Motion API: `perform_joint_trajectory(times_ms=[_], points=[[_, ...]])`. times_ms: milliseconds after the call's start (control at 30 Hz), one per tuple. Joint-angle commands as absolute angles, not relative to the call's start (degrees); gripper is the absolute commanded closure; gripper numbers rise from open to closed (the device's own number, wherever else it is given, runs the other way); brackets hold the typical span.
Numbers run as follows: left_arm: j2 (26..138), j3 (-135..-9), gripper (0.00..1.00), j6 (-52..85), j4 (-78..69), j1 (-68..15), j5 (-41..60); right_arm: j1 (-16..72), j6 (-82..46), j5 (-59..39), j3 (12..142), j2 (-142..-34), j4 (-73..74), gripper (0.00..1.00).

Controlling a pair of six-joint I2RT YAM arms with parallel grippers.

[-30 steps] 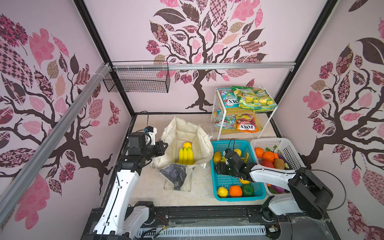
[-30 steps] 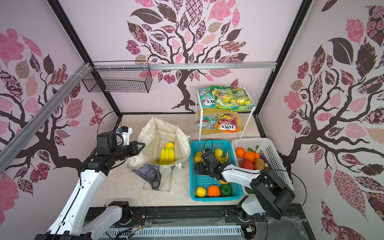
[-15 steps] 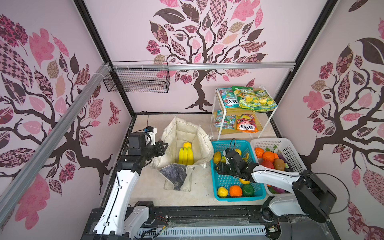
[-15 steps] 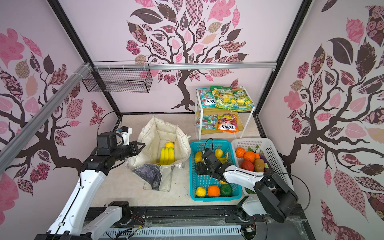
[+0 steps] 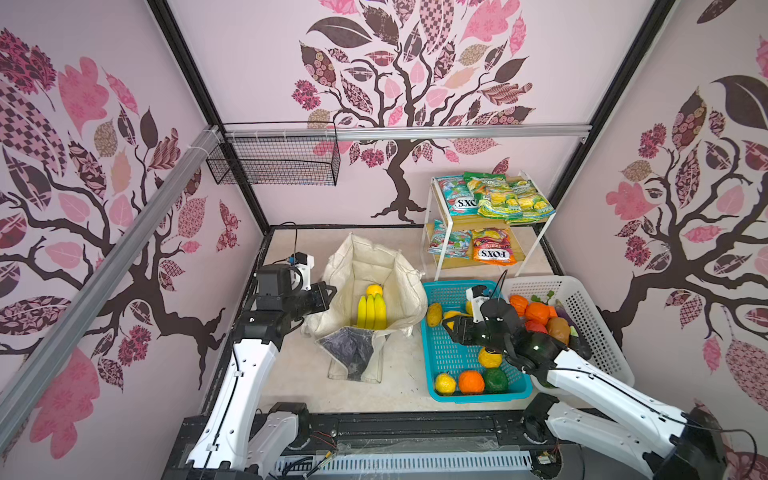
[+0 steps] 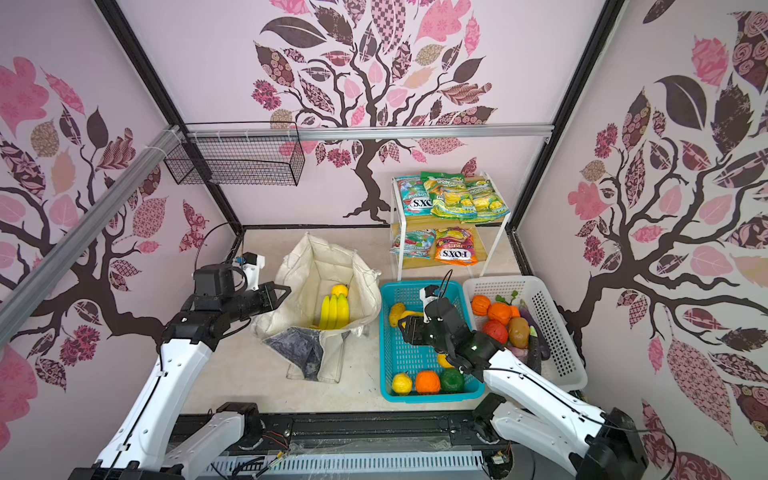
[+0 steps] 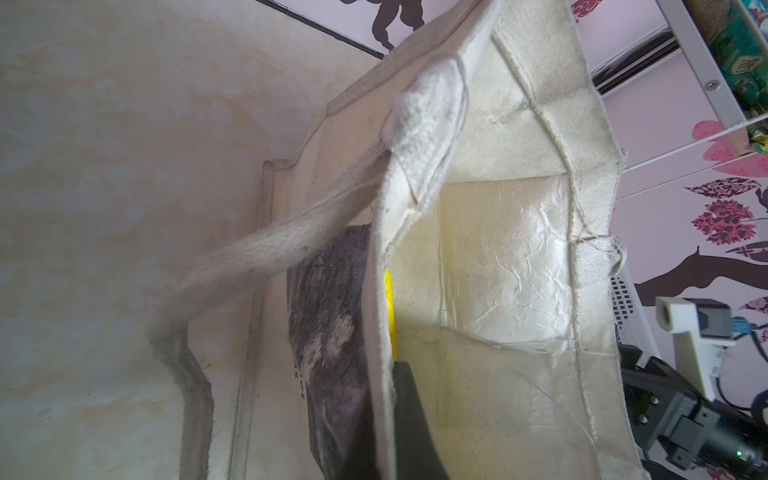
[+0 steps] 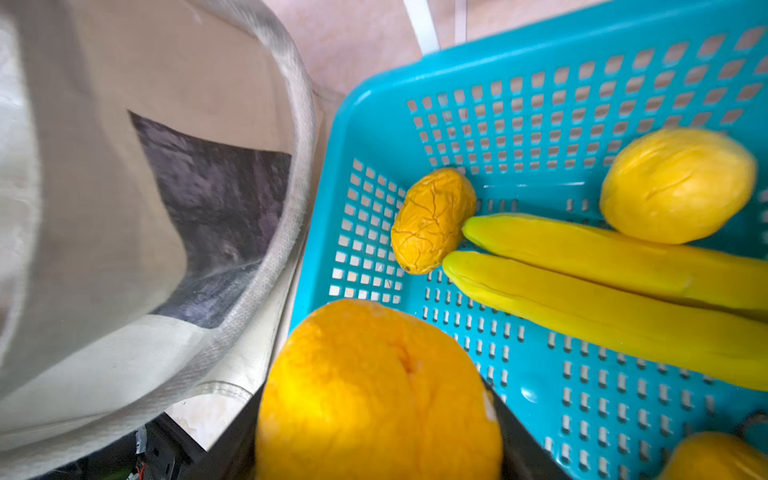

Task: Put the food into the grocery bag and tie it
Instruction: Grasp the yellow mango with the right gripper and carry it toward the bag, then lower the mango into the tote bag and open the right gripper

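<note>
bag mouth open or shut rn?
Open. The left gripper pinches the bag at its rim, spreading it; bananas show inside in both top views.

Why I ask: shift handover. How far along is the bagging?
Done: bananas and a yellow fruit lie in the grocery bag. In hand: left end effector pinches its rim; right end effector grips an orange-yellow fruit in the teal basket. Left: other fruit, snack packets, tying.

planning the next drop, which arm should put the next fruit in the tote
Right. The right pincer grips a yellow-orange fruit over the teal basket, right beside the grocery bag. The left pincer is shut on the bag's rim, apparently holding it open, so it should not let go.
</note>
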State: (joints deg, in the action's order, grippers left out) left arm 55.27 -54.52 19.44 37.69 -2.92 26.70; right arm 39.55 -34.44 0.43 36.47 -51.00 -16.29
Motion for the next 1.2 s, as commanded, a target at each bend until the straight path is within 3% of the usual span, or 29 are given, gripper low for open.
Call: perform_joint_trajectory(times_ms=[0, 400, 533, 667, 800, 1167], points=[[55.53, -53.62, 1.00, 19.17, 36.28, -3.03, 27.78, 39.56, -30.70, 3.20, 41.47, -48.53, -22.05, 0.46], [55.41, -53.70, 1.00, 18.68, 36.64, -3.16, 27.86, 40.72, -22.20, -0.31, 63.63, -59.76, -26.26, 0.47], [55.97, -53.95, 1.00, 18.38, 36.78, -3.14, 29.03, 48.00, -20.10, 6.24, 72.01, -67.49, -26.84, 0.47], [56.15, -53.80, 1.00, 18.46, 36.71, -3.22, 29.04, 50.28, -21.03, 2.90, 77.59, -75.35, -23.81, 0.46], [56.60, -53.90, 1.00, 18.41, 36.74, -3.25, 29.62, 55.15, -20.12, 11.22, 85.72, -84.47, -26.16, 0.48], [55.64, -53.71, 1.00, 18.32, 36.30, -3.31, 29.41, 56.34, -18.89, 6.33, 104.02, -108.17, -28.31, 0.49]])
